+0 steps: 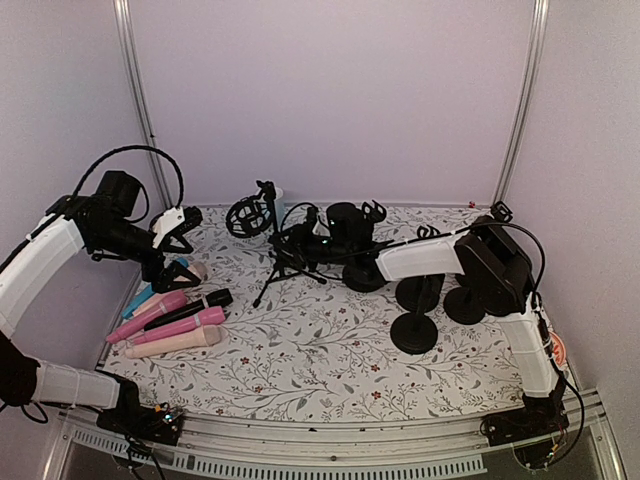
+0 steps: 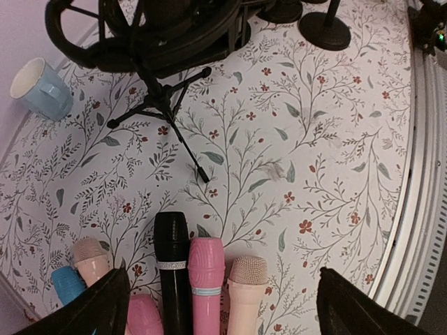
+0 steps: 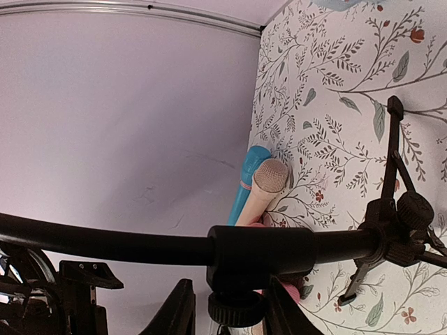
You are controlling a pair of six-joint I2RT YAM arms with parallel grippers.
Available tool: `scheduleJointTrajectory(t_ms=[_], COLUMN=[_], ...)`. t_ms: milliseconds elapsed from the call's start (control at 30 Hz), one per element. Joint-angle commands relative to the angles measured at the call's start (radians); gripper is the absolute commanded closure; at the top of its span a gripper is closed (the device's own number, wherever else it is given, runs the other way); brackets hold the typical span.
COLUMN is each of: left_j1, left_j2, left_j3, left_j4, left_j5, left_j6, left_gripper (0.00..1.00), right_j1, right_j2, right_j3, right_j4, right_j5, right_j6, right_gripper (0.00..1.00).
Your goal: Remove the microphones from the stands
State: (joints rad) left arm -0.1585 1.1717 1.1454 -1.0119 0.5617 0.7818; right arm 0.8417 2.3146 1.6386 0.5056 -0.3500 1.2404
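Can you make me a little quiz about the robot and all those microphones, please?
1. True or false: the left gripper is wide open and holds nothing.
2. The right gripper has a finger on each side of what? A) the black clamp on the tripod microphone stand's boom B) a light blue mug C) a pink microphone
3. What colour is the silver-banded microphone lying between the two pink microphones?
Key: 1 true; 2 A; 3 black.
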Motion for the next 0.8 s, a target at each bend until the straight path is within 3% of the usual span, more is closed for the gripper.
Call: scheduleJointTrajectory(t_ms=[0, 233, 467, 767], left_j1=[0.009, 0.009, 0.009, 0.007], left_j2=[-0.001, -0.005, -0.010, 0.041], left_j3=[0.016, 0.012, 0.010, 0.020], left_j4=[-0.014, -0.014, -0.011, 0.042], left_j5=[0.010, 0.009, 0.012, 0.070], left_j6=[0.007, 0.008, 0.010, -0.026], left_gripper=[0.06, 0.06, 0.06, 0.10], right_j1=[-0.008, -0.009, -0.008, 0.009], right_j2=[0.025, 0.024, -0.003, -0.068], right_j3=[0.038, 0.030, 0.004, -0.041], right_j4=[0.003, 0.001, -0.021, -0.146], right_j5=[0.017, 0.021, 0.036, 0.100], right_j6=[-0.008, -0.008, -0.028, -0.110], right_gripper=[0.67, 0.79, 0.99, 1.00])
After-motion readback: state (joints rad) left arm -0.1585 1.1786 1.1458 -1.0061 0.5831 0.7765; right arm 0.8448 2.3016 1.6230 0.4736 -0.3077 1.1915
